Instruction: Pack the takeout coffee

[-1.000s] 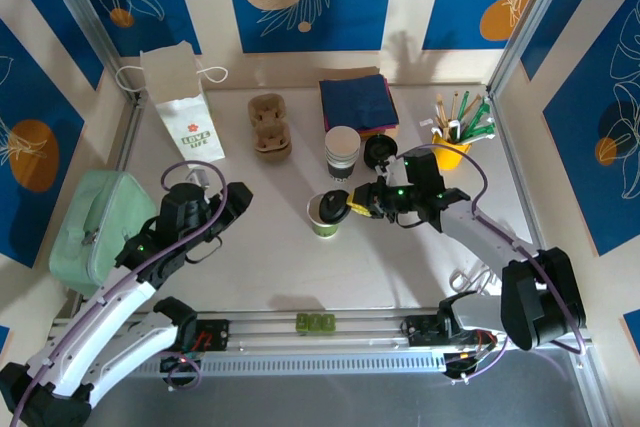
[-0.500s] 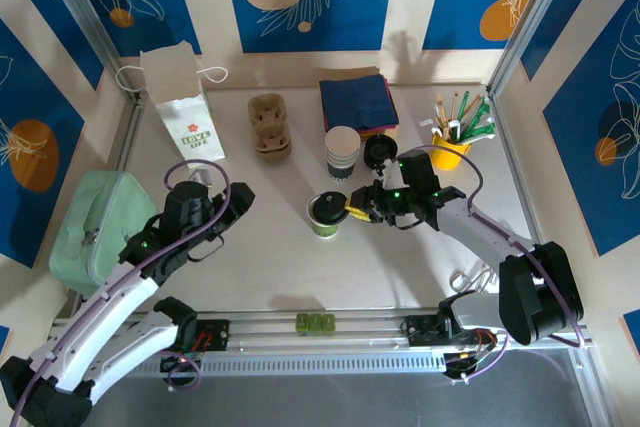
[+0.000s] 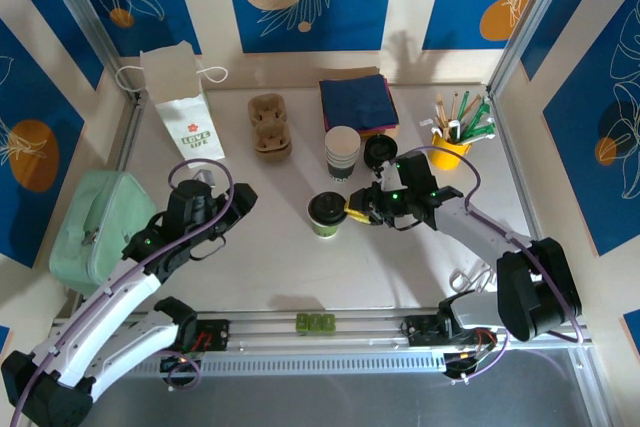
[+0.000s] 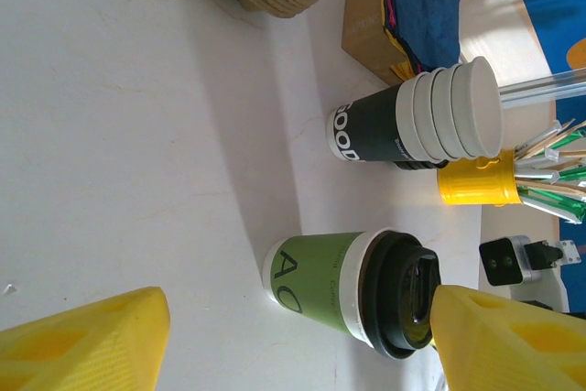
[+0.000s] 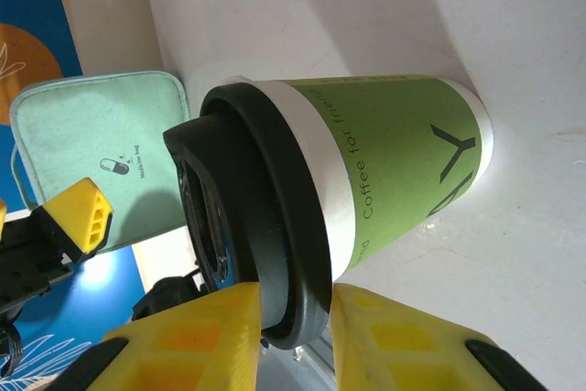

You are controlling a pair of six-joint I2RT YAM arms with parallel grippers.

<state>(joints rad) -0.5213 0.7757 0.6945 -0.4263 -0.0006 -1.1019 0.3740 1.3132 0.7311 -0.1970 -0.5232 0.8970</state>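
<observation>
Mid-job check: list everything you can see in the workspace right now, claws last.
takeout coffee: one, green-banded white cup, middle
black lid: one, black, on that cup
cup stack: one stack, white and black, behind the coffee
loose lids: small pile, black, right of the stack
paper bag: one, white, far left
cup carrier: one, brown, right of the bag
napkins: one stack, blue on top, far middle
pot of stirrers: one, yellow, far right
pouch: one, mint green, left side
left claw: open, apart from the coffee
right claw: closed on the lid's rim

takeout coffee (image 5: pixel 385 171), green-sleeved, black lid (image 5: pixel 240 217) on; right gripper (image 5: pixel 295 307) pinches the lid's rim; mint bag (image 5: pixel 96 148) beyond the cup.
</observation>
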